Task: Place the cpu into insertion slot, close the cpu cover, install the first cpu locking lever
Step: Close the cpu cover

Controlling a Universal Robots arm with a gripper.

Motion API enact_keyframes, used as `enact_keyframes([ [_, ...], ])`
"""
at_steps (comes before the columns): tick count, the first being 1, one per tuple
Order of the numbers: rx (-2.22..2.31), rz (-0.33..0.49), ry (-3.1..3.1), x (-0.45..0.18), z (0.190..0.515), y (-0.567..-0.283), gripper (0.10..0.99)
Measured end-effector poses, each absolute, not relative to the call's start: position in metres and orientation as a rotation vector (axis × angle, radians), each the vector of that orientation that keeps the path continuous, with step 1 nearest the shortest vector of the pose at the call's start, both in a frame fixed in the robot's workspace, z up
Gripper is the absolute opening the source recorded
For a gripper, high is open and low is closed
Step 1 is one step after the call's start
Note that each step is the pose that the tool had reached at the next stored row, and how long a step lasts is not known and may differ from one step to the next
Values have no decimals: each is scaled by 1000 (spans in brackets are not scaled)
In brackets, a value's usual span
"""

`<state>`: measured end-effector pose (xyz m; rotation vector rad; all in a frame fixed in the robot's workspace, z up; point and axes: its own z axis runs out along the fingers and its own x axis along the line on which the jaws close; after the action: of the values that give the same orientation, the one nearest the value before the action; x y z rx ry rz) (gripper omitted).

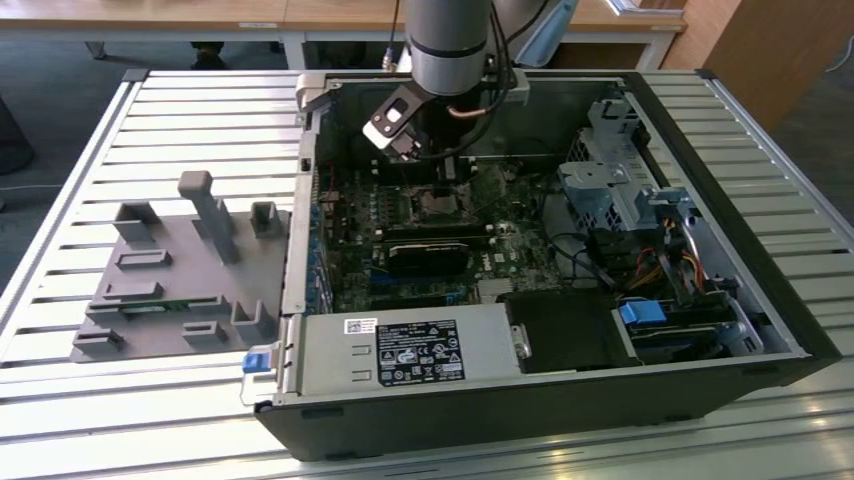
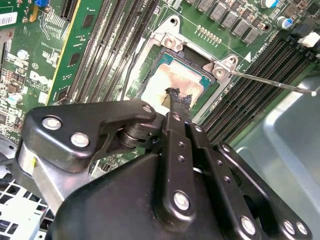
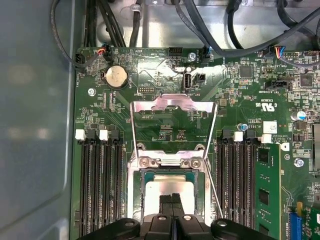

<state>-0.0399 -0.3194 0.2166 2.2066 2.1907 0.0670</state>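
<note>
On the slatted table (image 1: 54, 400), well away from the hand toward the exterior view's left, lies a grey holder tray (image 1: 174, 270). To its right stands the open computer case (image 1: 534, 420), and the arm reaches down into it. The hand (image 2: 177, 97) is clenched, its two fingers pressed together and grasping nothing. Their tips rest on, or just above, the cpu (image 2: 167, 80). The cpu lies flat in the insertion slot (image 3: 134, 195), right under the hand. Beyond the fingertips, the cpu cover (image 3: 172, 102) stands swung open, clear of the chip. Memory slots (image 3: 97, 185) flank the hand on both sides. A thin locking lever (image 2: 270, 82) sticks out unlatched just beside the socket.
</note>
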Motion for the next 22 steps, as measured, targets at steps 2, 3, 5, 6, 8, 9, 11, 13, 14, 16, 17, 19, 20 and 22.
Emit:
enact_keyframes([
  [2, 2207, 67, 2191, -40, 218, -319, 106],
  [3, 2207, 67, 2191, -40, 218, -319, 106],
  [5, 2207, 67, 2191, -40, 219, -319, 106],
  [6, 2207, 67, 2191, -40, 220, -319, 106],
  [8, 2207, 67, 2191, -40, 222, -319, 106],
  [9, 2207, 67, 2191, -40, 223, -319, 106],
  [11, 2207, 67, 2191, -40, 225, -319, 106],
  [13, 2207, 67, 2191, -40, 226, -319, 106],
  [14, 2207, 67, 2191, -40, 227, -319, 106],
  [16, 2207, 67, 2191, -40, 229, -319, 106],
  [17, 2207, 67, 2191, -40, 230, -319, 106],
  [19, 2207, 67, 2191, -40, 233, -319, 106],
  [20, 2207, 67, 2191, -40, 234, -319, 106],
  [22, 2207, 67, 2191, -40, 237, -319, 106],
])
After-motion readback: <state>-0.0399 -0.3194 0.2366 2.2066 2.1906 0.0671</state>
